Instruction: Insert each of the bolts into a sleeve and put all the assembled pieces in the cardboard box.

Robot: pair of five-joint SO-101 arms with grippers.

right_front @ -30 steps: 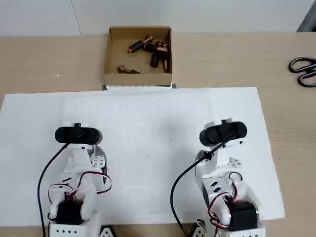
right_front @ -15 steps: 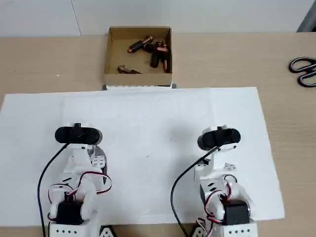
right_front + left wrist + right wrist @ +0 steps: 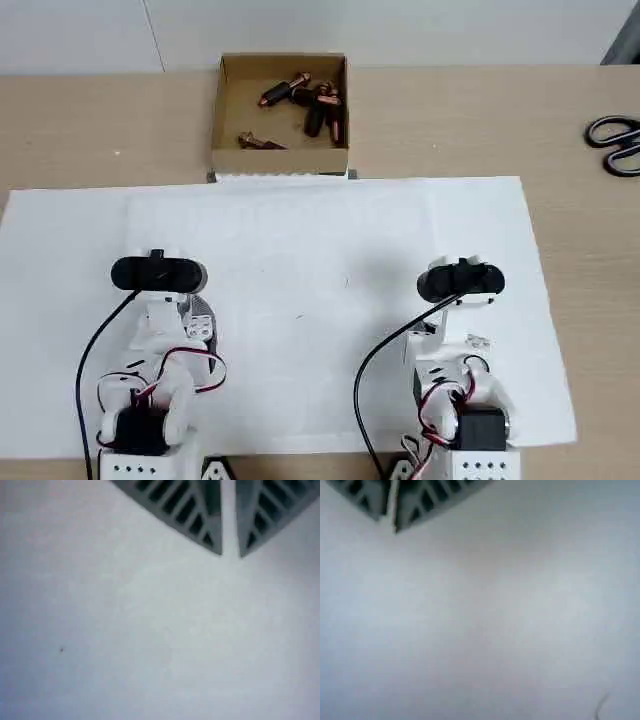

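Observation:
The cardboard box (image 3: pixel 229 100) stands on the wooden table at the back, beyond the white paper. Inside it lie several copper-coloured bolts in dark sleeves (image 3: pixel 318 105), and one more (image 3: pixel 258 142) rests near its front wall. Both arms are folded back at the near edge of the paper, the left arm (image 3: pixel 158 275) on the left and the right arm (image 3: pixel 460 282) on the right. My left gripper (image 3: pixel 230 554) is shut with nothing in it, just above bare paper. My right gripper (image 3: pixel 393 526) is also shut and holds nothing over the paper.
A large white paper sheet (image 3: pixel 320 235) covers the middle of the table between the arms and the box. Black scissors (image 3: pixel 615 143) lie at the far right on the wood.
The right arm has folded back toward the near edge and shifted slightly right. The left arm has not moved.

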